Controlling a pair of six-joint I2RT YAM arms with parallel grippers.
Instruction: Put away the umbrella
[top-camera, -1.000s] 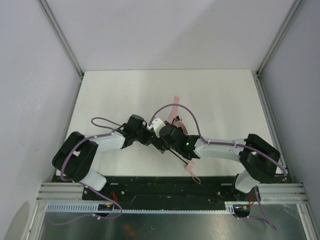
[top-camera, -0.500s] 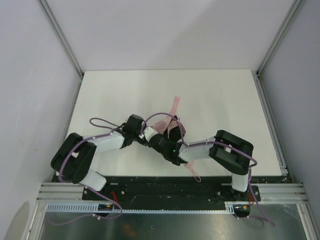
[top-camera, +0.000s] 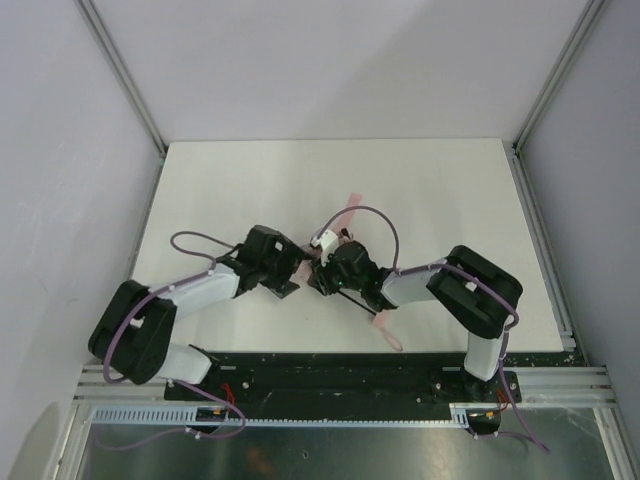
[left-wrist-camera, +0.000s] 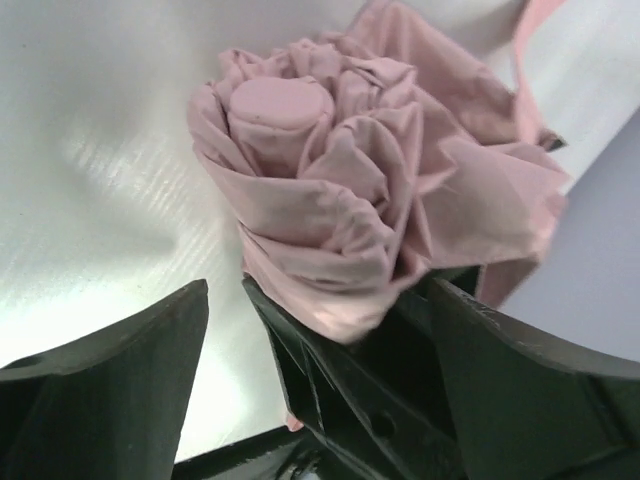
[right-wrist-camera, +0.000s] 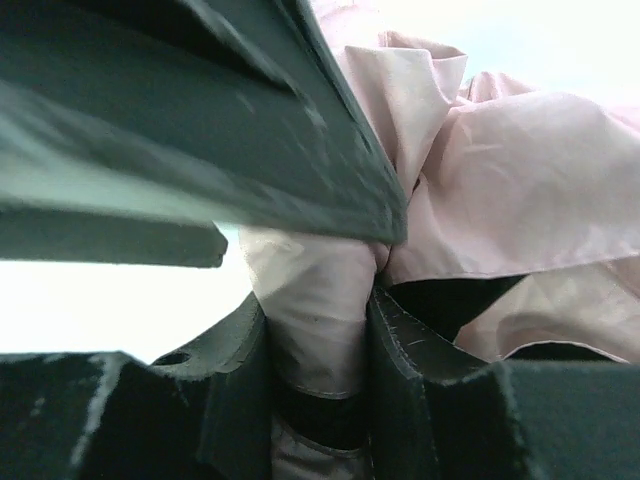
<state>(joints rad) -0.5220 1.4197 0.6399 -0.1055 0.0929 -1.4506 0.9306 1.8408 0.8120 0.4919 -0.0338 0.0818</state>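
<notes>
The umbrella (left-wrist-camera: 330, 180) is a crumpled pale pink bundle with its round tip cap (left-wrist-camera: 280, 105) facing the left wrist camera. From above, its pink strap (top-camera: 346, 208) points toward the far side, and its black shaft (top-camera: 352, 298) runs to the pink handle (top-camera: 381, 322) near the front edge. My right gripper (right-wrist-camera: 315, 300) is shut on a fold of the umbrella's fabric (right-wrist-camera: 315, 290). My left gripper (left-wrist-camera: 320, 290) stands open around the bundle, with one right finger (left-wrist-camera: 340, 390) between its jaws. In the top view the left gripper (top-camera: 290, 274) and right gripper (top-camera: 322, 272) meet at the table's middle.
The white table (top-camera: 250, 190) is walled by grey panels on the left, far and right sides, with metal posts (top-camera: 120, 70) at the corners. A black base rail (top-camera: 330, 372) runs along the near edge. Purple cables (top-camera: 195, 240) loop over both arms.
My left gripper's jaws have spread wide and let go of the umbrella fabric. My right gripper has closed on a fold of the fabric, and its elbow has swung left and closer in.
</notes>
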